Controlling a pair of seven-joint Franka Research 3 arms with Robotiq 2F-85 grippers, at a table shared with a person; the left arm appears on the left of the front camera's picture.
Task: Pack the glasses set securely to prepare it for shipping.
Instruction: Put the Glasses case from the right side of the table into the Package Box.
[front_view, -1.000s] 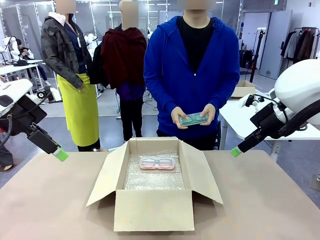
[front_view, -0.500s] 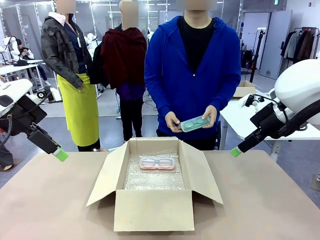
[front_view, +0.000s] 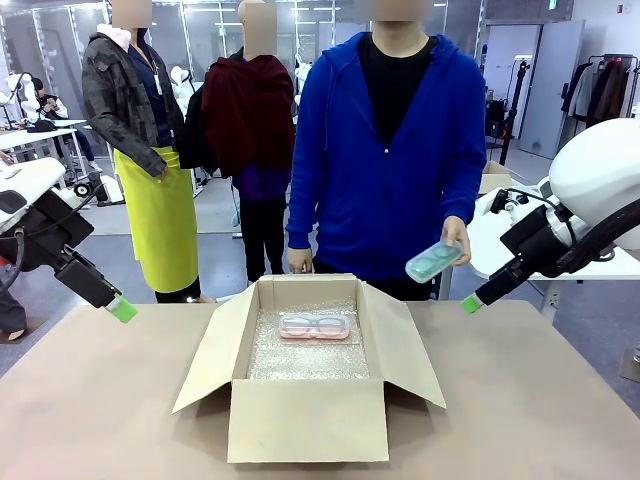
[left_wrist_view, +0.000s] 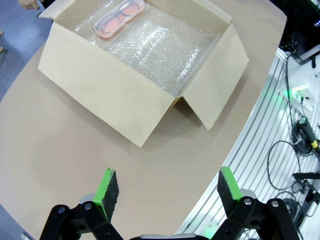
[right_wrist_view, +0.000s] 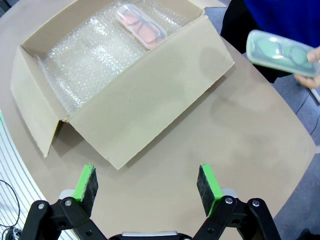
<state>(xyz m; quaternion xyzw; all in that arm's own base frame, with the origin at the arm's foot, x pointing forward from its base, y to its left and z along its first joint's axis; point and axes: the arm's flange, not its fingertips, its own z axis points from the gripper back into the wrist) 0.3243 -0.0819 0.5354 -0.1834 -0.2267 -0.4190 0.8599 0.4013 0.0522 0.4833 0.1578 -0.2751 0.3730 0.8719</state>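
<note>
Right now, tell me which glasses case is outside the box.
The mint green case, held in the person's hand; the pink case lies on bubble wrap inside the cardboard box.

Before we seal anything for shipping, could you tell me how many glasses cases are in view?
2. The pale pink oblong case lies on bubble wrap inside the open cardboard box; the mint green oblong case is in the person's hand, outside the box.
</note>
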